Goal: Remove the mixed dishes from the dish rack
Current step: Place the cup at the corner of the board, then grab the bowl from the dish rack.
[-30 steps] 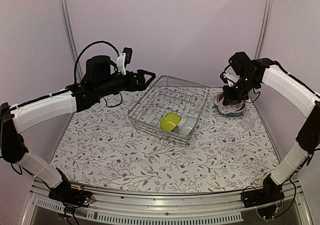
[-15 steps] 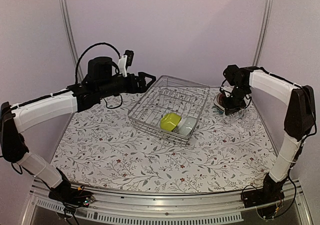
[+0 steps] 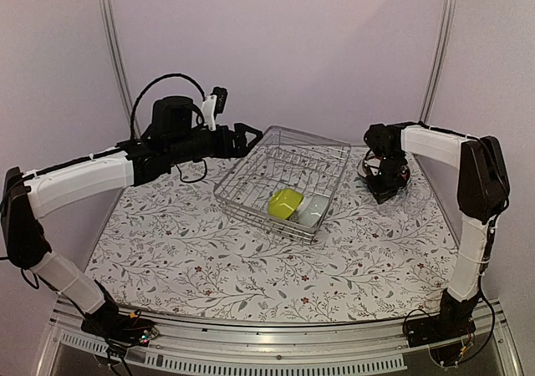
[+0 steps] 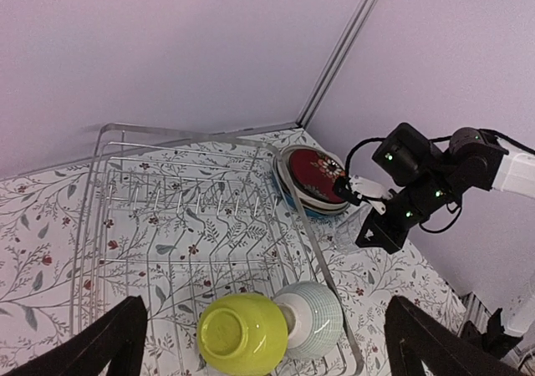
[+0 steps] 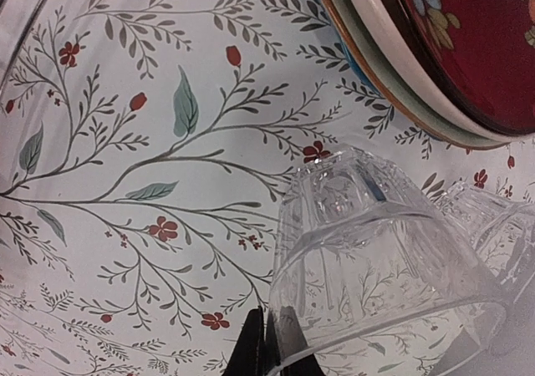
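Even, soft light; sharp focus

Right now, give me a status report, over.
Left gripper open, at dish rack far corner. Right gripper shut on clear glass, beside stacked plates. Yellow-green bowl, pale bowl still in rack. Nothing blocking them.

No writing, label, brand, number or sign can be read in any of the 3 views. The tablecloth [image 5: 150, 167] carries only a printed pattern of leaves and small red flowers. The dark red plate [image 4: 316, 172], just beside the dish rack [image 4: 117, 142], shows only a flower design. The arms' housings show no legible marking.
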`<state>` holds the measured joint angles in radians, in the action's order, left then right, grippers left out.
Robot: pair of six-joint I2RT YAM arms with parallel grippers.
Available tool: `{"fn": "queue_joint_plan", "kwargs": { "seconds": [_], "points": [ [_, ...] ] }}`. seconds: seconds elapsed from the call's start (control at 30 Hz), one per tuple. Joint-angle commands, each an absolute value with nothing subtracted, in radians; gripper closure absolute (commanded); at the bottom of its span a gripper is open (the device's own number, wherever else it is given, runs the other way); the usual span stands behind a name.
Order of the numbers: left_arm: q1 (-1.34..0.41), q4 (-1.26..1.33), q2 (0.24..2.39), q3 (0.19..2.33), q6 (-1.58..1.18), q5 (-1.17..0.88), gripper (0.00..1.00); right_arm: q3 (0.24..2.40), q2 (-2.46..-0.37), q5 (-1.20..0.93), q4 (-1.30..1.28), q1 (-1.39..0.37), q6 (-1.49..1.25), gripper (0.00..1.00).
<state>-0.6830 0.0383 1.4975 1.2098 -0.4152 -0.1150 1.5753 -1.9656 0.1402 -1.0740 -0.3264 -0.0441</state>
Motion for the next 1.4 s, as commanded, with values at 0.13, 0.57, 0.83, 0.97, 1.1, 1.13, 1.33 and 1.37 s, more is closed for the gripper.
{"fn": "queue_joint_plan", "kwargs": {
  "seconds": [0.13, 0.57, 0.83, 0.97, 1.1, 1.13, 1.33, 1.37],
  "points": [
    [-0.689, 0.015, 1.518, 1.239, -0.410, -0.107, 0.01, 1.631, -2.024, 0.199, -1.058, -0.317, -0.025, 0.96],
    [-0.689, -0.062, 1.545, 1.272, -0.385, -0.101, 0.00, 1.687, -1.989, 0.200, -1.090, -0.314, -0.020, 0.64],
    [-0.706, -0.248, 1.586, 1.346, -0.292, -0.027, 0.00, 1.741, -1.890, 0.162, -1.106, -0.314, -0.022, 0.02],
    [-0.725, -0.376, 1.625, 1.404, -0.207, -0.015, 0.00, 1.773, -1.860, 0.114, -1.116, -0.314, -0.025, 0.01],
    [-0.759, -0.520, 1.693, 1.486, -0.091, -0.003, 0.01, 1.775, -1.807, 0.036, -1.091, -0.315, -0.037, 0.01],
    [-0.765, -0.559, 1.713, 1.511, -0.066, -0.003, 0.00, 1.772, -1.795, 0.016, -1.081, -0.315, -0.040, 0.01],
    [-0.798, -0.702, 1.843, 1.676, -0.008, -0.031, 0.00, 1.754, -1.718, -0.126, -1.039, -0.314, -0.059, 0.01],
    [-0.806, -0.712, 1.864, 1.695, -0.003, -0.037, 0.00, 1.748, -1.710, -0.140, -1.034, -0.314, -0.064, 0.01]
  ]
}}
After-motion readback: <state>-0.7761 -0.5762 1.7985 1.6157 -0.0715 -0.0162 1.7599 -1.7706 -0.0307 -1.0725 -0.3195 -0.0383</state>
